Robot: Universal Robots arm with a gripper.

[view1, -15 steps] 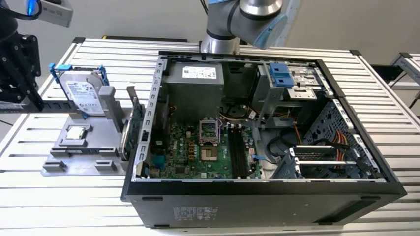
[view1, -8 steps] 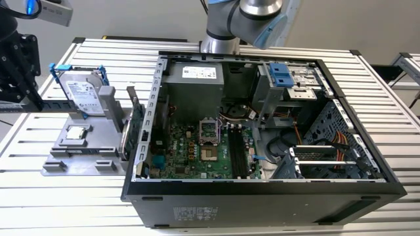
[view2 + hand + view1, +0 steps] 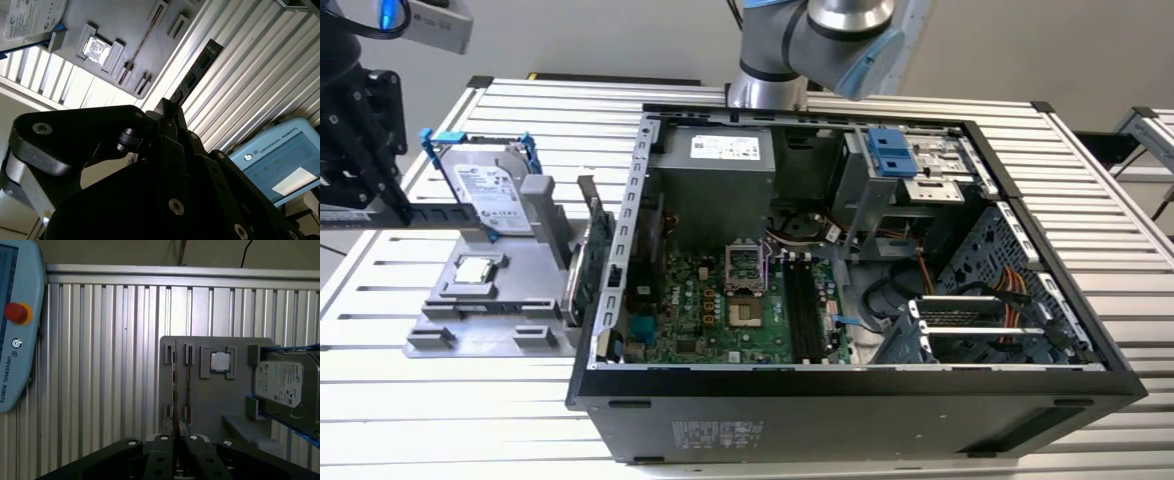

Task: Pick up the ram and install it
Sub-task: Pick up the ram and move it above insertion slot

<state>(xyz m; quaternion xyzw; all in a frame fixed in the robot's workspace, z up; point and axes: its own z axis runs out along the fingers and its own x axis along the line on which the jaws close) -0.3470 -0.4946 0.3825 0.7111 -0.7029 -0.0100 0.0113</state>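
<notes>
**Ram (image 3: pixel 196 72) sitting in the gripper (image 3: pixel 178 438), memory slots (image 3: pixel 801 302) waiting**

Pickup is looking done and the install is not. The gripper is clenching the ram, with its fingers (image 3: pixel 194 445) pressing on the two flat faces. The long black memory slots on the motherboard (image 3: pixel 700 310), inside the open computer case (image 3: pixel 854 384), are lying empty as far as I can judge. The stick is hanging outside the case, near the grey fixture (image 3: pixel 210 405) that is carrying the hard drive (image 3: pixel 285 377) and the processor chip (image 3: pixel 220 361). In the second wrist view it is showing against the bare ribs of the table (image 3: pixel 260 75), beside the fixture and not in it.

Its long axis is running along the table ribs, with the free end pointing away from the fingertips. The first wrist view is catching it edge-on, as a thin line. In the exterior view the memory slots are running across those ribs. So seating is calling, in my judgement, for about a quarter turn of the stick, then for bringing its contact edge down over one slot, and for a straight, even press.
</notes>
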